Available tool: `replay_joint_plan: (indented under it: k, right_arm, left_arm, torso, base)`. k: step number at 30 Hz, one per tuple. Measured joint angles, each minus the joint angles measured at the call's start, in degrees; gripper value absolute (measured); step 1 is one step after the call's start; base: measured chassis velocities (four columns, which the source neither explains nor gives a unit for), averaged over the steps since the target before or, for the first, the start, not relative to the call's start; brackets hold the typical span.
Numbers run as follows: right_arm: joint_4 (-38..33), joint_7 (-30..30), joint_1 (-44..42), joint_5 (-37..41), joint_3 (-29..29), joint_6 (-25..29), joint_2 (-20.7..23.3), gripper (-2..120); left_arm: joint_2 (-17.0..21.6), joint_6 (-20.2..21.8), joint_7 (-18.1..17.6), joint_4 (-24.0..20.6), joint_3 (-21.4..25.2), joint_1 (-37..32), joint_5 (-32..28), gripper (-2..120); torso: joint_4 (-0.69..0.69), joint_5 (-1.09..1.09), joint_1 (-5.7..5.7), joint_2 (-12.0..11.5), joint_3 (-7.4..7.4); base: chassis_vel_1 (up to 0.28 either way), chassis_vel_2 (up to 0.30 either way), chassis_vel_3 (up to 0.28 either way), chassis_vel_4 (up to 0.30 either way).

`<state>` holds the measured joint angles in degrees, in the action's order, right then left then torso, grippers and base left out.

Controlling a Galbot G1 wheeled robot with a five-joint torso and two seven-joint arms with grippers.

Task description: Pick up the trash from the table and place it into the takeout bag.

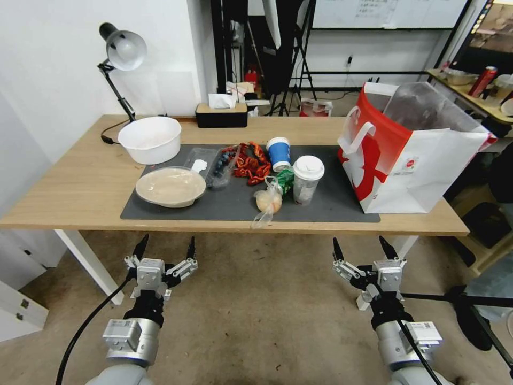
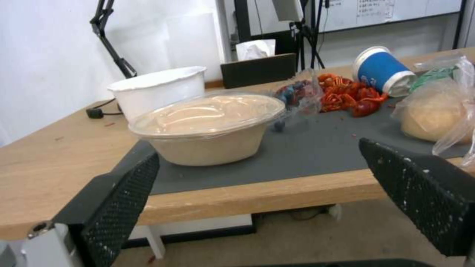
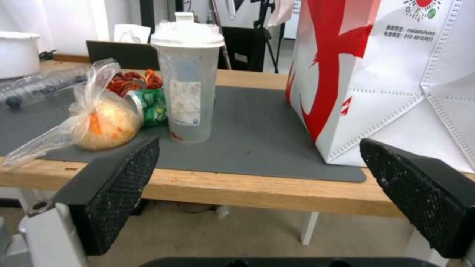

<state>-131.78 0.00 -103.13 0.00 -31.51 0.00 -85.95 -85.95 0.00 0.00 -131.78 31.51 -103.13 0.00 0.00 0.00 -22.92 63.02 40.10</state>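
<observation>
Trash lies on the table's dark mat: an oval lidded dish of beige food, a clear white-lidded cup, a blue paper cup, a green crumpled can, a clear bag with an orange lump, and red crayfish shells. The white-and-red takeout bag stands open at the mat's right end. My left gripper and right gripper hang open in front of the table's front edge, holding nothing.
A white bowl sits at the mat's back left corner, with a clear blueberry tray beside it. A silver desk lamp and a black-and-wood tissue box stand along the back edge. Tripods and a shelf crowd the room behind and right.
</observation>
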Motion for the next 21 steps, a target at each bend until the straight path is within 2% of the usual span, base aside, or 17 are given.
replay_joint_plan:
  k: [21]
  right_arm:
    - [0.0, 0.0, 0.02, 0.02, 0.0, -0.07, 0.0, 100]
  left_arm:
    - [-0.02, 0.28, 0.0, -0.03, 0.0, 0.08, -0.16, 100]
  torso:
    - [0.0, 0.0, 0.0, 0.0, 0.0]
  base:
    - [0.0, 0.0, 0.0, 0.0]
